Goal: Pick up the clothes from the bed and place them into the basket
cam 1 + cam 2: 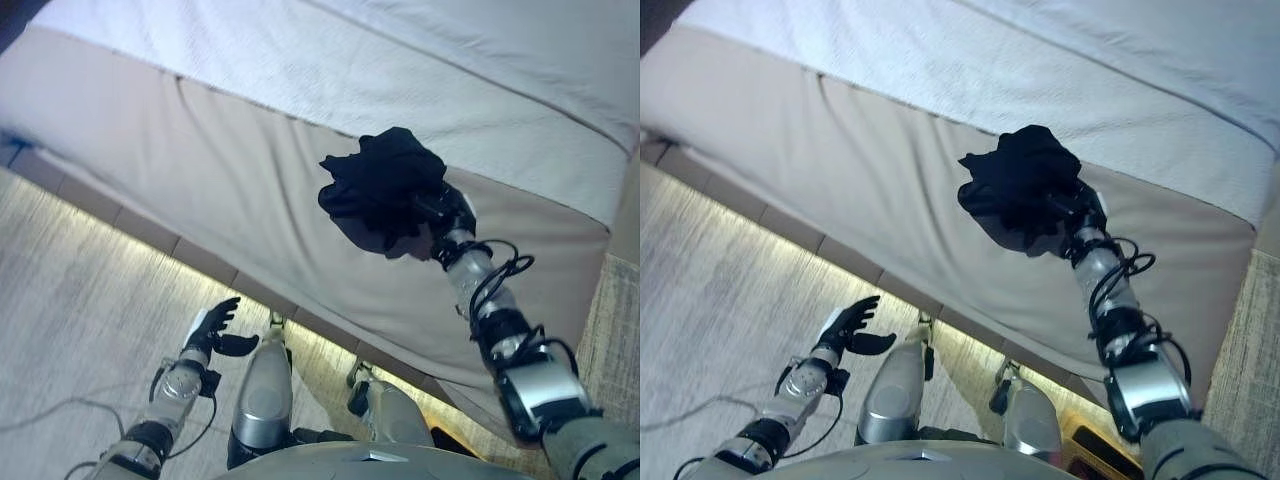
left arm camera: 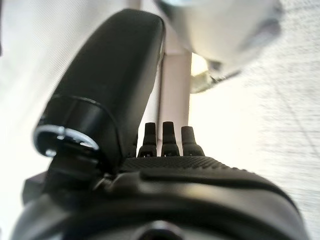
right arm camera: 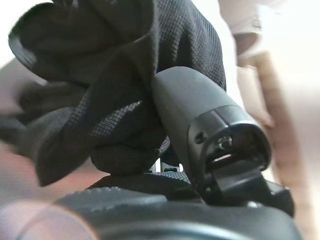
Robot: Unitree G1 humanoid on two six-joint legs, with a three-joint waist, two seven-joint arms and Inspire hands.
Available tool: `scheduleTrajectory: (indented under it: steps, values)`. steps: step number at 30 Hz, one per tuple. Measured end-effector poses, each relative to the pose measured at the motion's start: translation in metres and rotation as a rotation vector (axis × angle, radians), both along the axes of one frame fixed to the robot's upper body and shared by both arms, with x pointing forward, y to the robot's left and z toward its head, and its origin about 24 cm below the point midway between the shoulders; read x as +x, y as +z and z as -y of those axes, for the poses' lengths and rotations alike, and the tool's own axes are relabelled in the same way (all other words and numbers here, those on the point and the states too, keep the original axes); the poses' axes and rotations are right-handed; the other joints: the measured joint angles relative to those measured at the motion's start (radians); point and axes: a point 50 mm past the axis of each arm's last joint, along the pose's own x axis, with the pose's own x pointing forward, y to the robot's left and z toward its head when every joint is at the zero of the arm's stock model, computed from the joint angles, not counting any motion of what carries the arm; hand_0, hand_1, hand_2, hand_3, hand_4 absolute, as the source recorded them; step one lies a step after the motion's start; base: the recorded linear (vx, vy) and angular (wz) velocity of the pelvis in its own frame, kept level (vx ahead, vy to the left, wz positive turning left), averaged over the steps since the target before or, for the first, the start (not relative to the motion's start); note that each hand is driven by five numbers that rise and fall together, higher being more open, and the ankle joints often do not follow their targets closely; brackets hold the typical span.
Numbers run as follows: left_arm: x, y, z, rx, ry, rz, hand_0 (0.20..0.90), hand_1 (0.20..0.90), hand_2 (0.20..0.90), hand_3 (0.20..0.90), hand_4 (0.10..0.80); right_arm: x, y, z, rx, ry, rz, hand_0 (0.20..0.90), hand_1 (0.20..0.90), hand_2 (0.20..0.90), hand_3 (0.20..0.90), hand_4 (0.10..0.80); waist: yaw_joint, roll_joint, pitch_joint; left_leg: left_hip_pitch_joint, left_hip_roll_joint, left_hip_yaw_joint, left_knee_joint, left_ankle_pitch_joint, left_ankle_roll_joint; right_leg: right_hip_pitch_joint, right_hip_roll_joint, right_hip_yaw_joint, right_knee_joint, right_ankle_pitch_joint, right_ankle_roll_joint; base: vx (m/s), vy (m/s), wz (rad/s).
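Black cloth point(image 1: 385, 185) bunched and clamped in right hand point(image 1: 440, 215), lifted clear of bed point(image 1: 250, 170). Left hand point(image 1: 213, 325) idle, fingers relaxed. Basket unseen; placing remains.

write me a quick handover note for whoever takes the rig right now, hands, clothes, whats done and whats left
Right hand: shut on the black garment, a bunched piece held up over the bed; the right wrist view shows cloth pinched against the thumb.
Left hand: open and empty, low over the floor.
Done: the garment is gripped and off the bed.
Left: carry it to the basket and drop it in. The basket shows in no view, so find it first. No other clothes show on the visible part of the bed.
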Motion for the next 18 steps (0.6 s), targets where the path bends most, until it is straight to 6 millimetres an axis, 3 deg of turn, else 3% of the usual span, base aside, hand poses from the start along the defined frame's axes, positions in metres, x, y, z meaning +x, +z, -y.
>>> scheduleTrajectory:
  steps: [1,6,13,18]
  values:
    - [-0.01,-0.006,0.007,-0.015,0.011,-0.023,0.9,0.9,0.9,0.9,0.8,-0.02,-0.01,0.0,0.024,-0.02,-0.006,0.3,0.3,0.3,0.2,0.1,-0.02,0.002,-0.039,0.036,0.0,0.012,-0.033,0.002,0.001,0.023,0.003,0.003,-0.017,0.0,0.0,0.069,0.007,-0.13]
    - [-0.041,-0.019,0.009,-0.006,0.025,-0.101,0.9,0.9,0.9,0.9,0.8,-0.059,-0.015,0.007,-0.096,-0.052,0.032,0.3,0.3,0.3,0.2,0.1,-0.109,-0.004,-0.144,0.107,0.006,0.05,-0.079,0.003,0.003,0.07,0.019,0.043,-0.061,0.0,0.0,0.005,-0.03,-0.25]
    - [-0.055,-0.027,0.008,0.009,0.015,-0.16,0.9,0.9,0.9,0.9,0.8,-0.076,0.005,0.03,-0.213,-0.182,0.125,0.3,0.3,0.3,0.2,0.1,-0.207,0.005,-0.208,0.161,0.038,0.098,-0.079,0.002,0.002,0.092,0.049,0.099,-0.069,-0.001,0.001,-0.013,-0.069,-0.24]
    - [-0.057,-0.031,0.018,-0.019,0.019,-0.179,0.9,0.9,0.9,0.9,0.8,-0.088,0.003,0.043,-0.236,-0.241,0.104,0.3,0.3,0.3,0.2,0.1,-0.239,0.031,-0.239,0.197,0.061,0.13,-0.074,-0.005,-0.011,0.095,0.069,0.142,-0.07,-0.006,0.006,0.001,-0.048,-0.29]
